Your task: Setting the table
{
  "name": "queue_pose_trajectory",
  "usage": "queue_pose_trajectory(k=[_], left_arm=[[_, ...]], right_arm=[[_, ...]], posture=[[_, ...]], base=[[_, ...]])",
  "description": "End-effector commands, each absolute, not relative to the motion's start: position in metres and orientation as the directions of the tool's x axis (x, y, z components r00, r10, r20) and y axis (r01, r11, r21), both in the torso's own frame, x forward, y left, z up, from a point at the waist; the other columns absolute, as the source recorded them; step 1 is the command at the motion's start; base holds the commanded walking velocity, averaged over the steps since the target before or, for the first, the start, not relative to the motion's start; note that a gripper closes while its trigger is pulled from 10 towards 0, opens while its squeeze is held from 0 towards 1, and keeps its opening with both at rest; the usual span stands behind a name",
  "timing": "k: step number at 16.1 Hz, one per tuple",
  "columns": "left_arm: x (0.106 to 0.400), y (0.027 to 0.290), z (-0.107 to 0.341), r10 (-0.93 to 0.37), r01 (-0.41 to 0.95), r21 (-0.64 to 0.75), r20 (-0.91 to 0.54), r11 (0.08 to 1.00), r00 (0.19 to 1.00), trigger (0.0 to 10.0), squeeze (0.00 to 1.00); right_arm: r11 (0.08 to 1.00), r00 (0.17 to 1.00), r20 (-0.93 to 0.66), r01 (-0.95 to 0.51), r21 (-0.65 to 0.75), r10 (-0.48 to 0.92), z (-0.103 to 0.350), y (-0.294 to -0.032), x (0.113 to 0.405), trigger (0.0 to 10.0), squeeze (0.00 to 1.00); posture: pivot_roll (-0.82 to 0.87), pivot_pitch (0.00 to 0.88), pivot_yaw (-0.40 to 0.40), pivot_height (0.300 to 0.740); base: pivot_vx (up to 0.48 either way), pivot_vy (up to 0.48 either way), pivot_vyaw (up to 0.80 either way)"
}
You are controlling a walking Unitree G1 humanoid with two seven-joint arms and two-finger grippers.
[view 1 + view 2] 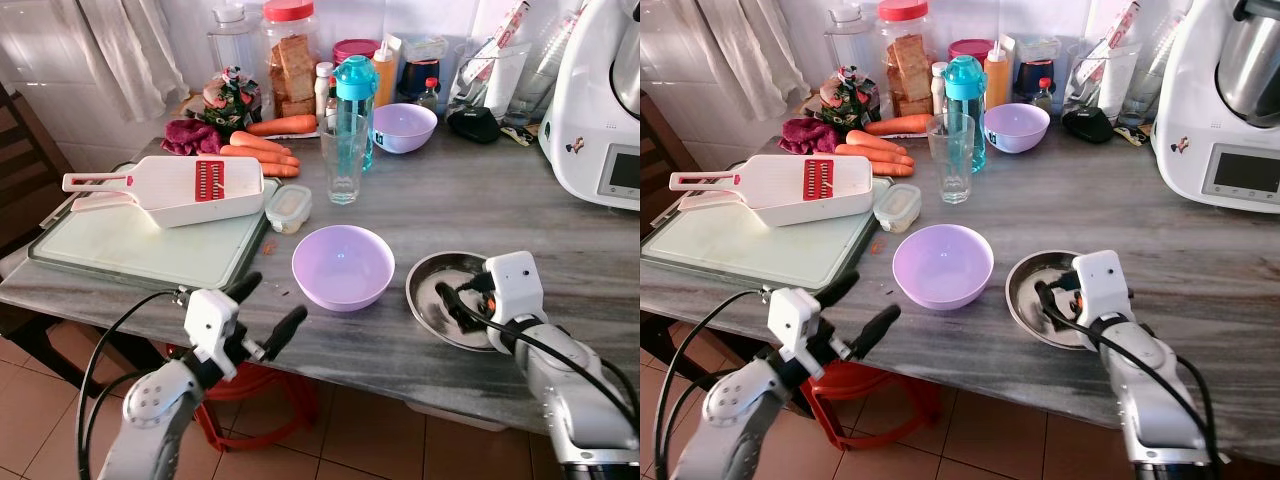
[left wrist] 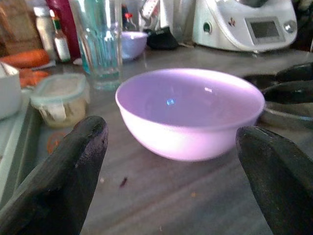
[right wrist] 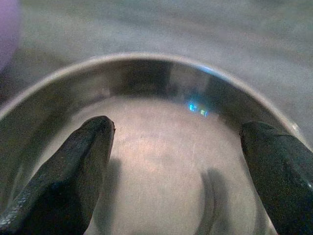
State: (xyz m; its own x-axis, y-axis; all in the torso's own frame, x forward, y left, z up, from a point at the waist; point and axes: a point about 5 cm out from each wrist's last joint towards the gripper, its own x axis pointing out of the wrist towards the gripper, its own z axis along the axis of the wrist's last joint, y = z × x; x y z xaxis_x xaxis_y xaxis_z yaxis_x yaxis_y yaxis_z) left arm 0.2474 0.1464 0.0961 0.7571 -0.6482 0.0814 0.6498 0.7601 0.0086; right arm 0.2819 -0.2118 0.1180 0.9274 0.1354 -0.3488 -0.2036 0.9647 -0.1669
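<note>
I am standing at a gray stone table [image 1: 560,230]. My left gripper [image 1: 268,312] is hanging just off the near edge of the table, and its two black fingers are spread wide apart. They are pointing at the big purple bowl [image 1: 343,266], which is sitting near the front of the table. My fingers are not touching it.

My right gripper [image 1: 462,305] is reaching down into the shiny metal bowl [image 1: 425,288], just to the right of the purple one. Its fingers [image 3: 73,171] are spread wide too, and they are sitting low inside the bowl, over its bottom. They are not pinching anything.

Behind the purple bowl a clear glass [image 1: 343,158] is standing up straight, with a blue bottle [image 1: 355,95] close behind it. A small tub with a lid [image 1: 288,208] is sitting beside the cutting board [image 1: 120,250]. A white slicer [image 1: 175,188] is lying on that board. Carrots [image 1: 262,148] are lying farther back. A small purple bowl [image 1: 404,127] is sitting near the back too. A big white kitchen machine [image 1: 600,100] is standing on the far right.
</note>
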Motion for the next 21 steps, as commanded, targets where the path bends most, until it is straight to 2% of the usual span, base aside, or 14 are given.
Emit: queue_pose_trajectory(k=[1,2,3,6,9,21], left_arm=[[0.247,0.151,0.100,-0.653,0.654,0.015,0.082,0.756,0.753,10.0,0.00],[0.248,0.152,0.100,-0.653,0.654,0.018,0.080,0.757,0.753,10.0,0.00],[0.248,0.152,0.100,-0.659,0.660,0.015,0.078,0.751,0.748,10.0,0.00],[0.246,0.154,0.099,-0.706,0.707,0.002,0.056,0.707,0.706,10.0,0.00],[0.245,0.160,0.097,-0.708,0.709,0.010,0.041,0.706,0.705,10.0,0.00],[0.244,0.158,0.095,-0.709,0.709,-0.003,0.046,0.705,0.704,10.0,0.00]], right_arm=[[0.958,0.911,-0.372,-0.246,-0.150,0.176,0.118,-0.206,0.279,10.0,0.13],[0.955,0.897,-0.392,-0.269,-0.126,0.201,0.115,-0.204,0.278,10.0,0.04],[0.951,0.887,-0.406,-0.287,-0.116,0.218,0.114,-0.202,0.276,10.0,0.00],[0.941,0.864,-0.428,-0.329,-0.081,0.266,0.113,-0.196,0.275,10.0,0.00],[0.934,0.852,-0.431,-0.353,-0.056,0.297,0.113,-0.189,0.277,10.0,0.00],[0.904,0.833,-0.390,-0.427,0.000,0.393,0.120,-0.158,0.289,10.0,0.00]], posture=[[0.02,0.041,0.063,0.740],[0.01,0.041,0.065,0.740],[0.02,0.042,0.065,0.740],[0.02,0.044,0.068,0.740],[0.02,0.048,0.069,0.740],[0.02,0.052,0.067,0.740]], base=[[0.000,0.000,0.00],[0.000,0.000,0.00],[0.000,0.000,0.00],[0.000,0.000,0.00],[0.000,0.000,0.00],[0.000,0.000,0.00]])
